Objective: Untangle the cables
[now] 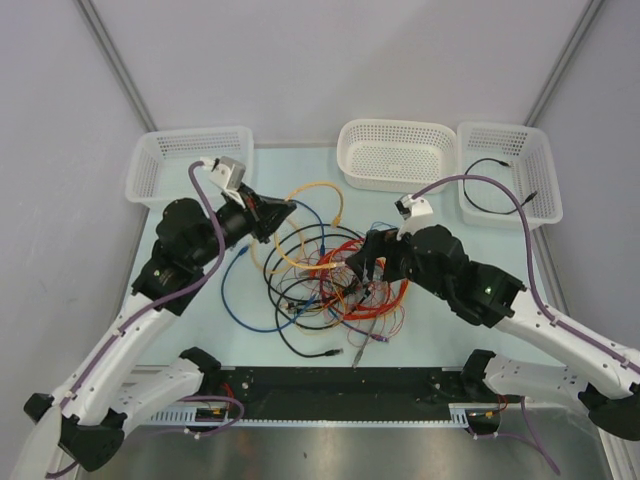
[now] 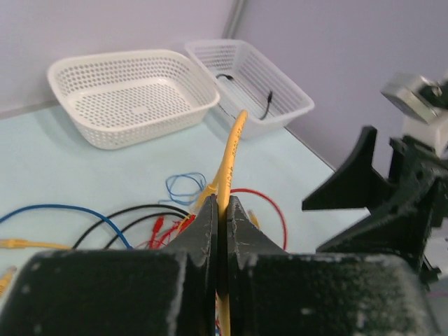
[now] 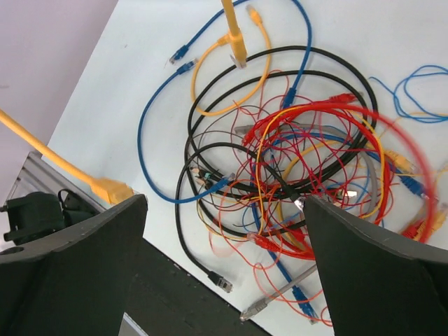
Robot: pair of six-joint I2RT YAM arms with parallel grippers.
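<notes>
Near edge of the table (image 1: pixel 430 335): a few loose plug ends trail out of the heap toward me.

Mid-table, between the two arms, the cables (image 1: pixel 335 285) lie in one knot of overlapping loops. Thin red and orange wire is packed on the right side, with black rings around it. A blue cable (image 1: pixel 232 300) loops wide to the left.

The right gripper (image 1: pixel 362 263) hangs over the red part of the heap. On its wrist camera I see the jaws spread wide with nothing between them and the tangle framed in the gap below. I cannot tell whether the fingertips touch any wire.

The left gripper (image 1: pixel 280 215) is at the heap's far-left edge. Its fingers (image 2: pixel 203 231) are pressed together on a yellow cable (image 2: pixel 234 136), which stands up out of the pinch and leans toward the baskets.

Far edge: three white baskets in a row.
- The left basket (image 1: pixel 145 175) is behind the left arm.
- The middle basket (image 1: pixel 390 180) is behind the heap.
- The right basket (image 1: pixel 545 190) holds a single black cable (image 1: pixel 490 200).
</notes>
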